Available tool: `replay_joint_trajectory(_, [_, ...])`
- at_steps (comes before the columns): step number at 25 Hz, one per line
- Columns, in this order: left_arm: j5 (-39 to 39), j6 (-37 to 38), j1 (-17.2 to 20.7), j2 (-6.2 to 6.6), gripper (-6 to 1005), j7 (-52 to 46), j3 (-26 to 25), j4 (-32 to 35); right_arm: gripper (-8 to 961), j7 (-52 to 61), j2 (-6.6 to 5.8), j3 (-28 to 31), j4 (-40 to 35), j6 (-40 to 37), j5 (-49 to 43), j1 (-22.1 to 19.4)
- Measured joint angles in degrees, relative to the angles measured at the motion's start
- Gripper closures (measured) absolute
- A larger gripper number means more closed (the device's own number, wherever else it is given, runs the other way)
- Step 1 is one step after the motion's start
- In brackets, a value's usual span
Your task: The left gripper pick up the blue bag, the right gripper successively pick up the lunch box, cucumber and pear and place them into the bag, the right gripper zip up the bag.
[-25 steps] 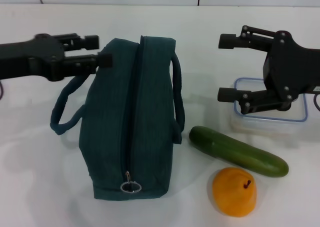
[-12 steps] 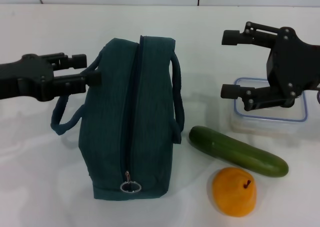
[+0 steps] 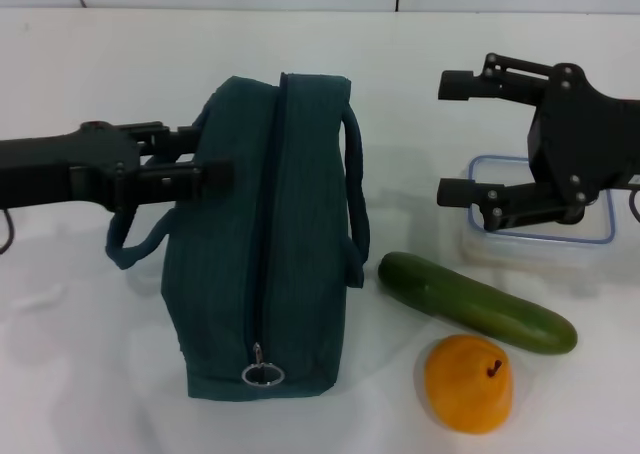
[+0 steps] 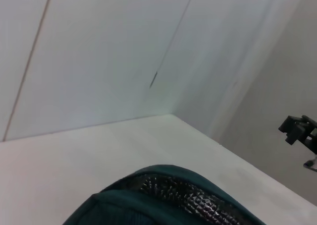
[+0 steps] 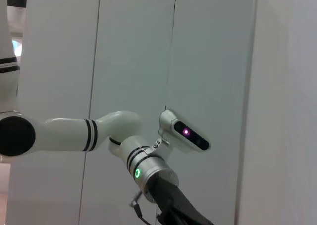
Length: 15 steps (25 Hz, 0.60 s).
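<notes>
Matte black two-finger left claw (image 3: 205, 152) and right claw (image 3: 452, 136), linkage-jointed. White arm (image 5: 74, 133) with black bands, silver wrist (image 5: 148, 168) with green light, white camera pod (image 5: 184, 131).

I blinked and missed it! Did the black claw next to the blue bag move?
Yes. The left gripper slid sideways toward the blue bag; its fingertips now overlap the bag's side, where half a second ago they stopped near the handle.
</notes>
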Motion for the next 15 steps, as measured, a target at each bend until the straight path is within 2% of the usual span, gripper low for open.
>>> replay_joint_trajectory(8, [1.7, -1.0, -3.5, 0.58, 317, 1.0, -1.2, -5.0, 76, 0.0, 0.51, 0.0, 0.1, -0.1, 0.0, -0.6])
replay_joint_trajectory(15, [2.8, -2.6, -4.6, 0.77, 321, 3.3, -1.3, -5.7, 77, -0.1, 0.84, 0.0, 0.6, 0.4, 0.0, -1.3])
